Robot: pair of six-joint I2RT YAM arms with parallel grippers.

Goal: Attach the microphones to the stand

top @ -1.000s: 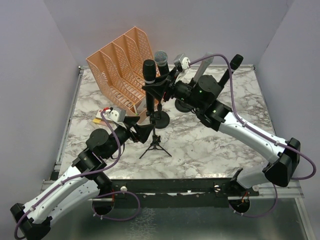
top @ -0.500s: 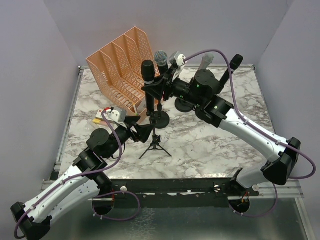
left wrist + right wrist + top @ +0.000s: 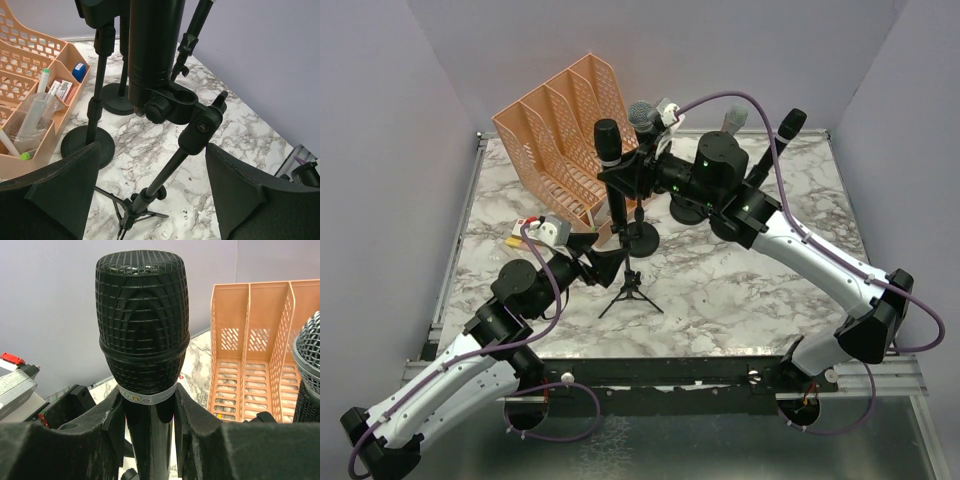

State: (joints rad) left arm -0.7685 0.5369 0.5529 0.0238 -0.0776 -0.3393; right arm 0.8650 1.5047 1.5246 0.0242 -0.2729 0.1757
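Observation:
An all-black microphone [image 3: 607,142] [image 3: 142,315] stands nearly upright with my right gripper [image 3: 640,176] [image 3: 149,432] shut on its body just under the mesh head. Its lower end [image 3: 152,45] sits in the clip [image 3: 172,102] of the small tripod stand [image 3: 630,290] [image 3: 162,182]. My left gripper [image 3: 603,262] [image 3: 150,200] is open, its fingers on either side of the stand's pole without touching it. A silver-grille microphone [image 3: 641,115] [image 3: 309,365] stands just behind. A silver-grey one [image 3: 733,121] and another black one [image 3: 791,124] stand at the back right.
An orange file organiser [image 3: 555,125] [image 3: 250,335] stands at the back left, with small items in its front tray [image 3: 35,112]. Two round-base stands [image 3: 642,238] [image 3: 87,142] rise close behind the tripod. A yellow and red item [image 3: 523,232] lies by my left wrist.
My right arm has swung left, carrying the black microphone's head a little leftward over the tripod. The left arm has stayed put.

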